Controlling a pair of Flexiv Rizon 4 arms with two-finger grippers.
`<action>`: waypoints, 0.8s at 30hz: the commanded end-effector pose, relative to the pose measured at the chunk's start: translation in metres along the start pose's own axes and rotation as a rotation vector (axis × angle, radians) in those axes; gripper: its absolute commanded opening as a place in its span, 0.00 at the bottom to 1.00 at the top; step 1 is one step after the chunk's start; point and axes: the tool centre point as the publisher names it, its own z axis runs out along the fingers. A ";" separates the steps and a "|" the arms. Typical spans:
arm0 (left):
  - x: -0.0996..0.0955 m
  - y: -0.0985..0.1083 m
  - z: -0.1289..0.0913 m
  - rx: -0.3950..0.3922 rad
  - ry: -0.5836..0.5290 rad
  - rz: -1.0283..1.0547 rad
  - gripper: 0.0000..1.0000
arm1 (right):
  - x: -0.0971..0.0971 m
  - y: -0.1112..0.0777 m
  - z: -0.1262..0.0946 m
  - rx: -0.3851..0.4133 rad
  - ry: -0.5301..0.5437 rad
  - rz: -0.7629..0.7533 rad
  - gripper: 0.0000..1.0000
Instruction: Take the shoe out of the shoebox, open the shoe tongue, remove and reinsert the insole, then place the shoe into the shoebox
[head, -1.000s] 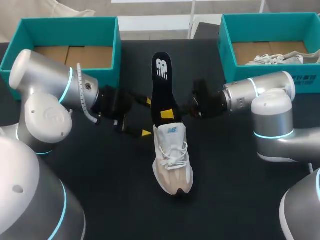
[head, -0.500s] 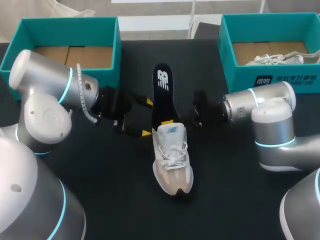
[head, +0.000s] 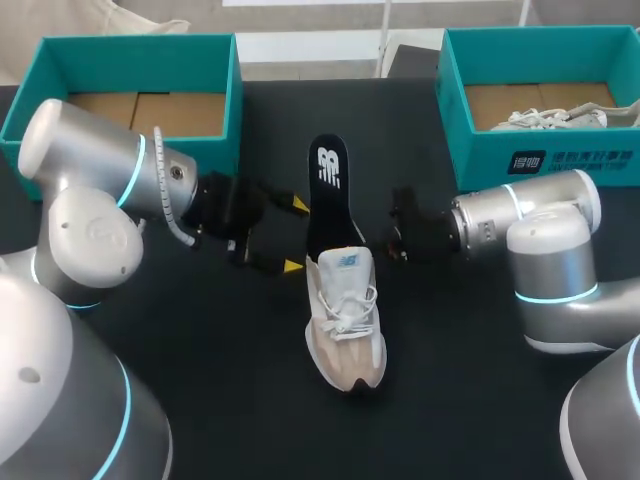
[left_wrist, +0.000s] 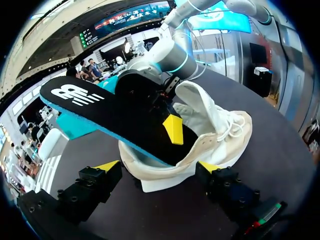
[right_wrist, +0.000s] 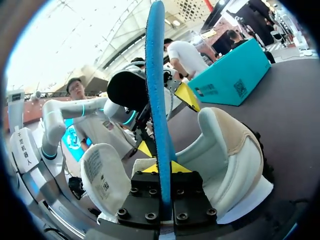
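A white and beige shoe (head: 345, 320) lies mid-table, toe toward me. A black insole (head: 330, 195) with a blue underside stands slanted out of its heel opening, its lower end inside the shoe. My right gripper (right_wrist: 162, 167) is shut on the insole's edge (right_wrist: 159, 100), just above the collar of the shoe (right_wrist: 227, 150). My left gripper (head: 296, 235) is open, its yellow tips on either side of the shoe's heel. In the left wrist view the heel (left_wrist: 165, 172) sits between my left gripper's (left_wrist: 159, 167) spread fingers, with the insole (left_wrist: 115, 115) above it.
A teal shoebox (head: 40, 75) stands at the back left with a bare cardboard floor. A second teal shoebox (head: 455, 90) at the back right holds another pale shoe (head: 555, 117). My right arm (head: 520, 220) lies just in front of that box.
The right gripper has come down and drawn back to the right, sliding the insole lower into the shoe. The left arm and the shoe have stayed put.
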 end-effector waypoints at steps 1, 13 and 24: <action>0.000 0.000 0.000 -0.002 0.001 0.001 1.00 | 0.002 -0.004 0.002 -0.008 -0.006 -0.002 0.00; 0.000 0.000 0.000 -0.002 0.001 0.001 1.00 | 0.004 0.009 -0.002 -0.013 -0.052 -0.065 0.20; 0.000 0.000 0.000 -0.002 0.001 0.001 1.00 | -0.001 0.030 -0.012 0.005 -0.069 -0.123 0.21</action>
